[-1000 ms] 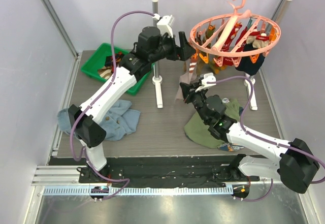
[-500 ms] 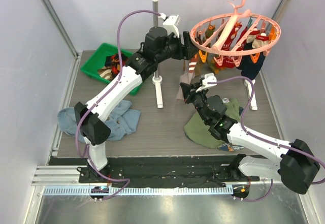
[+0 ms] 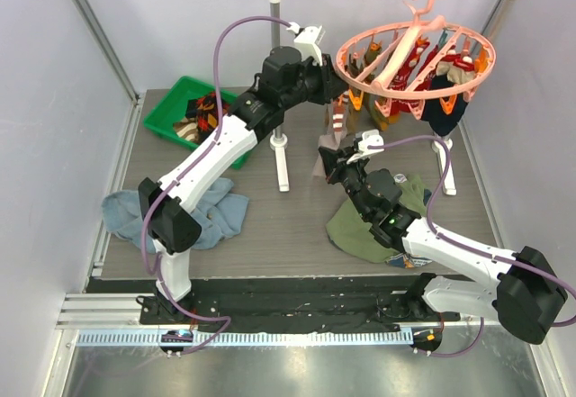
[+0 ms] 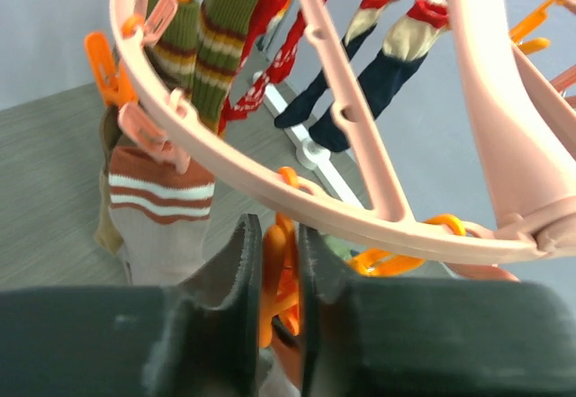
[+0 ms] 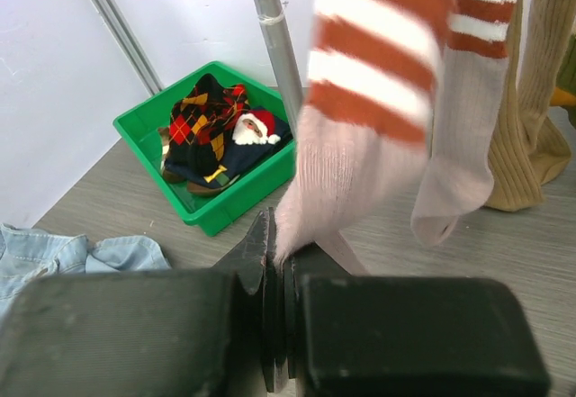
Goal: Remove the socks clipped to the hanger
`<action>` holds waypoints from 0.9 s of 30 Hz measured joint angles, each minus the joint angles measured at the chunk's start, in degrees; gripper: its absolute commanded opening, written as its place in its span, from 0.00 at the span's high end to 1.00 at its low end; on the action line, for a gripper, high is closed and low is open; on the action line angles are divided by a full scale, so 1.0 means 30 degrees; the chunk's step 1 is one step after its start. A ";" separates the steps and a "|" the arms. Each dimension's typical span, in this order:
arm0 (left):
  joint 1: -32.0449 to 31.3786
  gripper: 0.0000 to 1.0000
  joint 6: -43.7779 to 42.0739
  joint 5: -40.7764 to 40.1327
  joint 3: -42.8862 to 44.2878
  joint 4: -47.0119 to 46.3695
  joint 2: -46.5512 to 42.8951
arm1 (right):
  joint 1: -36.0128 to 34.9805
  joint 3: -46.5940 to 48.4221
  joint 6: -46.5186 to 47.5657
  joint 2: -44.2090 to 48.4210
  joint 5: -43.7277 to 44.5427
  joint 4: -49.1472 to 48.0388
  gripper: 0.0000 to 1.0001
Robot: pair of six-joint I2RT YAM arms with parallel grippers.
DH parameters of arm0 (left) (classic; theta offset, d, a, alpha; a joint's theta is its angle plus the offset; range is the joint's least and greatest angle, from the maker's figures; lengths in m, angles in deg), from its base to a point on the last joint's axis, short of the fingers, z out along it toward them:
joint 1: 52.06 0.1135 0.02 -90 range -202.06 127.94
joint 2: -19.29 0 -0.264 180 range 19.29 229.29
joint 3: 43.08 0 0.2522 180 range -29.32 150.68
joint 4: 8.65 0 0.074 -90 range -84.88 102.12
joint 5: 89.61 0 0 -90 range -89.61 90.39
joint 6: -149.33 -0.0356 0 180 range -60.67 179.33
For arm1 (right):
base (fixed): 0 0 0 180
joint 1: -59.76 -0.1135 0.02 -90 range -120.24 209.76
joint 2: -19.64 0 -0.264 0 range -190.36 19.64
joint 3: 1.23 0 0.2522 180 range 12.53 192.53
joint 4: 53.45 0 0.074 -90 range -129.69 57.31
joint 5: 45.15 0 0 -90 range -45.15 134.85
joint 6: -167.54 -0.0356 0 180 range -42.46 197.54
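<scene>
A glossy orange plastic peg is sitting between the left gripper's matt black jaws; above them the hanger's smooth salmon plastic is gleaming, ribbed knit socks dangling beyond. The right gripper's matt jaws are pinching a striped sock of soft ribbed cloth; beyond them a glossy green plastic bin is shining.

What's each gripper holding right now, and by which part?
Striped sock, toe end, in the right gripper; orange peg under the hanger ring, squeezed by the left gripper.
</scene>
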 measured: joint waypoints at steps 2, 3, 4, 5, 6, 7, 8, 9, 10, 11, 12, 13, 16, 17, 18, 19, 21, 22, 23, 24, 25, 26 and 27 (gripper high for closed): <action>0.0000 1.00 -0.0146 0.0102 0.0364 0.0051 0.0073 | 0.0000 -0.0007 -0.0044 0.0000 0.0007 0.0015 0.99; -0.0007 1.00 -0.0175 0.0109 0.0605 0.0102 0.0117 | 0.0000 -0.0022 -0.0080 0.0000 0.0022 0.0036 0.99; -0.0015 1.00 -0.0226 0.0109 0.0852 0.0168 0.0168 | 0.0000 -0.0073 -0.0131 0.0015 0.0066 0.0087 0.99; -0.0015 1.00 -0.0240 0.0117 0.1013 0.0240 0.0189 | 0.0000 -0.0131 -0.0175 0.0051 0.0102 0.0168 0.99; -0.0015 1.00 -0.0262 0.0109 0.1151 0.0306 0.0197 | 0.0000 -0.0240 -0.0226 0.0131 0.0131 0.0277 0.99; -0.0015 0.99 -0.0277 0.0117 0.1217 0.0342 0.0204 | 0.0000 -0.0364 -0.0277 0.0233 0.0168 0.0401 0.99; -0.0015 0.95 -0.0299 0.0117 0.1239 0.0372 0.0204 | 0.0000 -0.0481 -0.0328 0.0350 0.0182 0.0525 0.99; -0.0015 0.80 -0.0299 0.0131 0.1239 0.0415 0.0204 | 0.0000 -0.0561 -0.0364 0.0481 0.0197 0.0714 0.99; -0.0015 0.70 -0.0306 0.0160 0.1239 0.0488 0.0204 | 0.0000 -0.0619 -0.0386 0.0627 0.0233 0.0925 0.99; -0.0015 0.59 -0.0284 0.0189 0.1239 0.0597 0.0204 | 0.0000 -0.0641 -0.0408 0.0780 0.0240 0.1166 0.99; -0.0015 0.39 -0.0306 0.0226 0.1217 0.0648 0.0204 | 0.0000 -0.0641 -0.0423 0.0940 0.0248 0.1384 0.99; -0.0007 0.33 -0.0306 0.0233 0.1137 0.0656 0.0189 | 0.0000 -0.0641 -0.0437 0.1107 0.0248 0.1545 0.99; 0.0000 0.18 -0.0255 0.0080 0.0437 0.0692 -0.0029 | 0.0000 -0.0641 -0.0532 0.1676 0.0240 0.2229 0.99; 0.0000 0.16 -0.0255 0.0015 0.0080 0.0750 -0.0168 | 0.0000 -0.0648 -0.0627 0.1880 0.0240 0.2506 0.99; 0.0007 0.13 -0.0291 -0.0044 -0.0364 0.0831 -0.0350 | 0.0000 -0.0648 -0.0765 0.2135 0.0233 0.2798 0.99; 0.0007 0.12 -0.0299 -0.0087 -0.0933 0.0896 -0.0648 | 0.0000 -0.0678 -0.0903 0.2433 0.0233 0.3111 0.99; 0.0029 0.10 -0.0357 -0.0153 -0.2127 0.1173 -0.1457 | 0.0000 -0.0816 -0.1275 0.3147 0.0226 0.3628 0.99; 0.0036 0.10 -0.0408 -0.0189 -0.2783 0.1260 -0.1953 | 0.0000 -0.0903 -0.1450 0.3548 0.0233 0.3898 0.99; 0.0036 0.09 -0.0444 -0.0197 -0.3300 0.1348 -0.2419 | 0.0000 -0.0947 -0.1639 0.3883 0.0248 0.4116 0.99; 0.0044 0.09 -0.0568 -0.0189 -0.4167 0.1333 -0.3096 | 0.0000 -0.0962 -0.1894 0.4255 0.0248 0.4430 0.99; 0.0044 0.09 -0.0736 -0.0160 -0.4867 0.1443 -0.3759 | 0.0000 -0.0954 -0.2127 0.4590 0.0262 0.4677 0.99; 0.0044 0.08 -0.0874 -0.0058 -0.5559 0.1559 -0.4466 | 0.0000 -0.0954 -0.2368 0.4881 0.0299 0.4903 0.99; 0.0044 0.09 -0.1005 0.0073 -0.6215 0.1625 -0.5151 | 0.0000 -0.0925 -0.2645 0.5115 0.0321 0.5151 0.99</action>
